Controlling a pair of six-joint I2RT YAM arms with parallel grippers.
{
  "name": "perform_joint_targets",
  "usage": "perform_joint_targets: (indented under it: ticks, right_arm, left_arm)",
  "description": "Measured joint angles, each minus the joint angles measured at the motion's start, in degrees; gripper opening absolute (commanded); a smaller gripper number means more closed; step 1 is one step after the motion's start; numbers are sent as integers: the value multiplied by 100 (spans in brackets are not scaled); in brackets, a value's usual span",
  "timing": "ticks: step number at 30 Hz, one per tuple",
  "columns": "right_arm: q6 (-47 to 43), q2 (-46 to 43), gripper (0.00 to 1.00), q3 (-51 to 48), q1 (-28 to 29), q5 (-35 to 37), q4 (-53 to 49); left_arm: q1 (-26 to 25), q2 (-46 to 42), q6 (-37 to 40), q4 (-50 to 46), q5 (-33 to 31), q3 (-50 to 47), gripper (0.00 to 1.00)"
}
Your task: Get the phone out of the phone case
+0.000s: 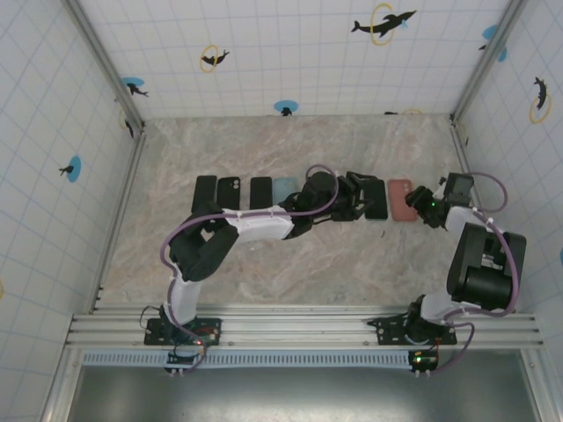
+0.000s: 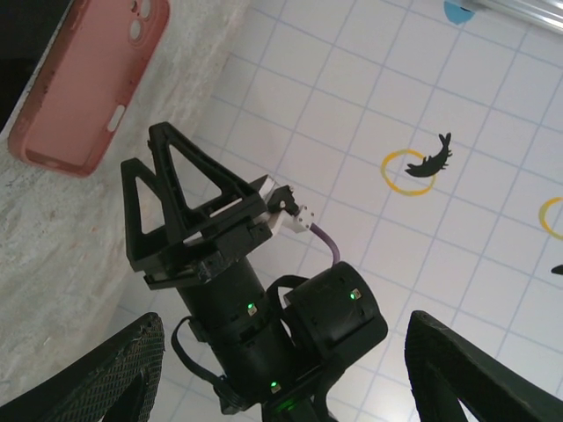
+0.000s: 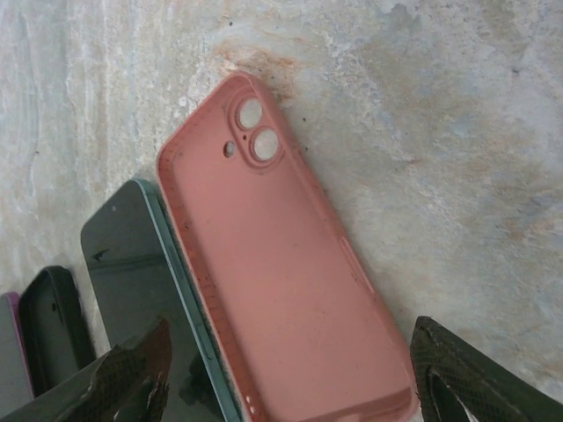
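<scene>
On the marble table (image 1: 264,272), the empty pink phone case (image 3: 281,281) is seen lying open side up, with the teal-edged phone (image 3: 145,281) laid flat just beside it, screen up. The right gripper (image 1: 422,200) is held spread by the case, nothing gripped; the left gripper (image 1: 356,198) is likewise spread, by the phone

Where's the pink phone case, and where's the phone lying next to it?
pink phone case (image 3: 281,290), right wrist view, middle of its empty inner face.
phone (image 3: 136,264), right wrist view, on its dark screen.
</scene>
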Motion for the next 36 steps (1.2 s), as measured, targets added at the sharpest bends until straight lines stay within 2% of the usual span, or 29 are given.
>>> perform_joint_targets:
  ticks: [5,6,7,8,12,16,20,22,26,30,33,36]
  right_arm:
    - [-319,-365,77,131,72,4,-352]
    - [-393,-490,90,173,92,-44,-387]
    - [-468,-645,98,201,116,-85,-396]
    - [-538,-820,98,208,162,-111,-400]
    - [-798,-1567,99,205,575,-155,-400]
    - [-1008,-2111,98,111,1147,-9,-306]
    - [-1209,-2492,98,-345,1683,422,24]
    - [-1307,-2684,98,-802,1843,756,299]
    - [-1484,-3119,98,-1934,1897,1510,1075]
    - [-1591,-3499,98,-3075,1834,2179,2081]
    - [-1565,-3383,98,-3460,1722,2503,2732]
    - [-1574,-2973,98,-3598,1668,2754,3469]
  left_arm:
    - [199,-144,479,-267,186,-103,76]
    - [269,-229,756,-431,245,-103,79]
    - [354,-348,1093,-682,293,-85,82]
    - [433,-450,1471,-955,319,-37,84]
    - [813,-1056,3663,-2363,59,317,97]
    - [1056,-1875,6033,-3377,-765,210,98]
    - [1482,-2680,7862,-3797,-1537,-741,98]
    - [2157,-3071,8542,-3836,-1744,-1604,98]
    - [3438,-3720,9427,-3877,-2354,-2949,98]
    - [4360,-4540,9827,-3368,-2461,-3987,98]
    - [4728,-4793,9965,-2883,-2640,-4494,98]
    - [4822,-4787,10056,-2343,-2793,-4881,98]
